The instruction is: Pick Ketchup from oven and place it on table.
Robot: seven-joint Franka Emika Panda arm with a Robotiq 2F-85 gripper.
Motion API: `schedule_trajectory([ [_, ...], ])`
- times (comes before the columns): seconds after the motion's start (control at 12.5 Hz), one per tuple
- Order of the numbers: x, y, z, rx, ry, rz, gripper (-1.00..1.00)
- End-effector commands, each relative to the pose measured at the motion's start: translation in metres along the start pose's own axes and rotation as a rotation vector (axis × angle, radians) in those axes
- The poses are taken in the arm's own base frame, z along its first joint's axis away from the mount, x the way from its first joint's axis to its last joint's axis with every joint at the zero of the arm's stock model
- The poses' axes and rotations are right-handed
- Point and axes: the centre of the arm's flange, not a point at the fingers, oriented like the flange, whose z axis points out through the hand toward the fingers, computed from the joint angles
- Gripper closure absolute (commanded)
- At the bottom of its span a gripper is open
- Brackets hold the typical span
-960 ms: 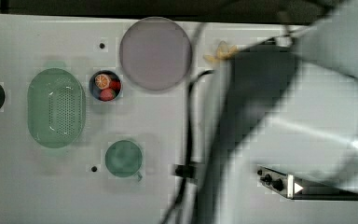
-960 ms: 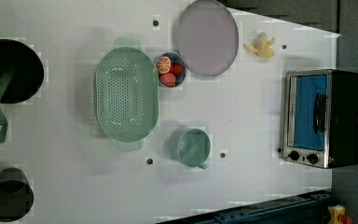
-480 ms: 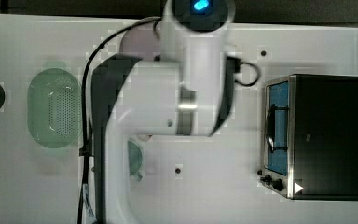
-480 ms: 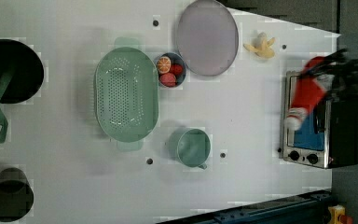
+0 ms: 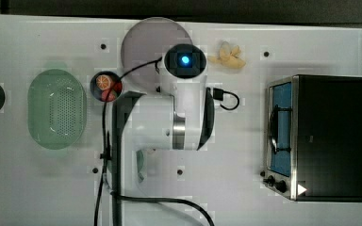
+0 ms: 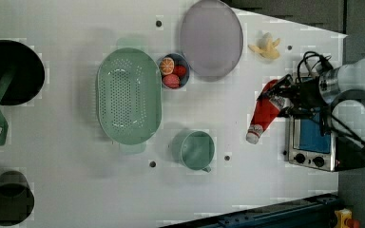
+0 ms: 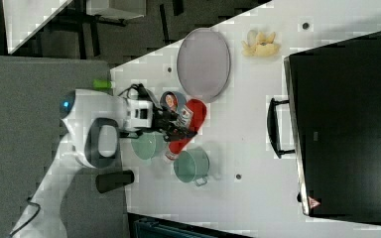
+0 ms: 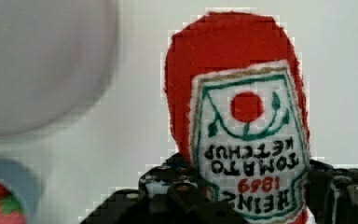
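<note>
Clamped in the tool [image 6: 285, 97], the ketchup bottle [image 6: 264, 110] is carried on its side above the white surface [image 6: 76, 190], between the toaster oven [image 6: 313, 137] and green cup [image 6: 196, 149]. Lowering onto bare surface and release are judged to come next.

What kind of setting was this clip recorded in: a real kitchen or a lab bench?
Most likely a lab bench staged as a kitchen: a bare white table with small screw holes, a toaster oven, a colander and plate laid out, and a robot arm holding a ketchup bottle.
</note>
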Motion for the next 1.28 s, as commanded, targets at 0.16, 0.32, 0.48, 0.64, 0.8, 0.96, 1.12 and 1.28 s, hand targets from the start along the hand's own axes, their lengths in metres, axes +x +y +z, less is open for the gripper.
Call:
schedule_trajectory([
  [0.16,0.024,0.036,0.017,0.067,0.055,0.081,-0.27],
  [0.32,0.023,0.041,0.047,0.072,0.071,0.085,-0.27],
  [0.48,0.024,0.042,0.069,0.079,0.091,0.088,-0.27],
  [0.64,0.027,0.041,0.087,0.076,0.101,0.089,-0.54],
  [0.8,0.028,0.037,0.089,0.082,0.109,0.097,-0.97],
  [0.96,0.029,0.031,0.059,0.128,0.136,0.1,-1.0],
  [1.12,0.026,0.029,0.008,0.196,0.172,0.093,-1.0],
  [1.28,0.019,0.033,-0.05,0.248,0.189,0.087,-1.0],
])
